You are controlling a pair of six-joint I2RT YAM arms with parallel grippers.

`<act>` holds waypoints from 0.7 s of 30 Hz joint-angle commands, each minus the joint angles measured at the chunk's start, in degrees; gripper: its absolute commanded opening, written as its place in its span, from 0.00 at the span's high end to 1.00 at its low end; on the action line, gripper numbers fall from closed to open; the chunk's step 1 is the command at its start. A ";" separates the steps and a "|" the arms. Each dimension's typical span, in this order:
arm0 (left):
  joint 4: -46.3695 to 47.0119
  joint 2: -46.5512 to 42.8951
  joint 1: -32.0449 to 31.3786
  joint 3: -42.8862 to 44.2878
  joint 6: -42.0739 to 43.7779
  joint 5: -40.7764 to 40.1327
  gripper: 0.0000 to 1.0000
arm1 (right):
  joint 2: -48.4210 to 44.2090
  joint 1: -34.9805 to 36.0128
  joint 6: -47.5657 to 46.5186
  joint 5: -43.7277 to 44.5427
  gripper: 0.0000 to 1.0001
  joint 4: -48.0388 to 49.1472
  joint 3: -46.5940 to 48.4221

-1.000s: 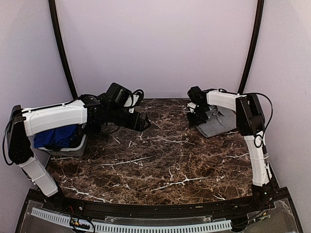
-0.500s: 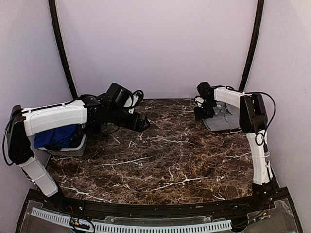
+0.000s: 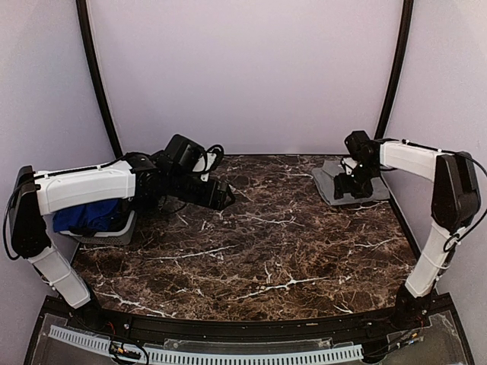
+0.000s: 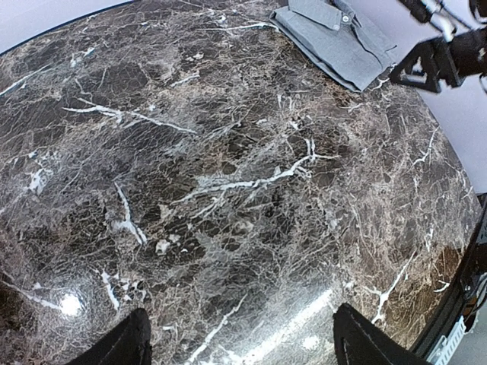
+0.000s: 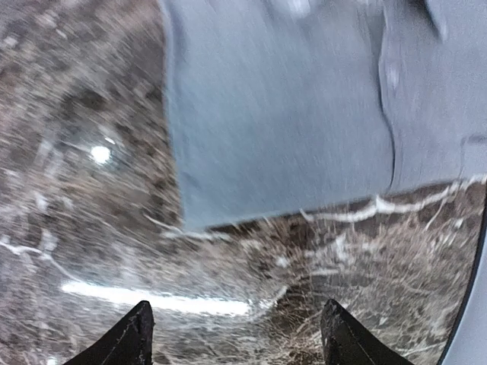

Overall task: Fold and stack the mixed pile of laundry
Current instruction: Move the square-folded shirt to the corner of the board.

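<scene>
The grey shirt (image 3: 327, 179) lies folded flat at the far right corner of the dark marble table (image 3: 259, 243), close to the back wall. The left wrist view shows its straight folded edges and a button on a strip of cloth. The right arm (image 3: 415, 158) reaches across to it from the right side, and its black wrist covers the right part of the shirt in the top view. The right arm's fingers (image 5: 129, 342) are spread wide with nothing between them. They hover over bare marble just at the shirt's near edge, though that view is blurred.

The royal-blue garment (image 3: 84, 217) sits bunched in a small grey basket (image 3: 114, 234) at the table's left edge, well apart from the shirt. The white link of the left arm (image 3: 84, 188) passes straight over the basket and hides the upper part of the blue cloth from above. A red-orange or dark garment cannot be made out.

The left arm's fingers (image 4: 125, 346) are also spread wide and hold nothing, hanging over open marble left of the table's middle and pointing toward the shirt. Between the two arms the table carries only its white veins and a few glare spots.

Two black curved poles (image 3: 95, 76) rise at the back corners against lilac walls, and a white perforated strip (image 3: 205, 354) runs along the near edge.
</scene>
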 commanded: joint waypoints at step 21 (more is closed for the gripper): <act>0.55 -2.28 0.39 0.38 1.98 -1.29 0.16 | 23.17 -9.93 -2.55 -1.73 0.25 3.99 9.83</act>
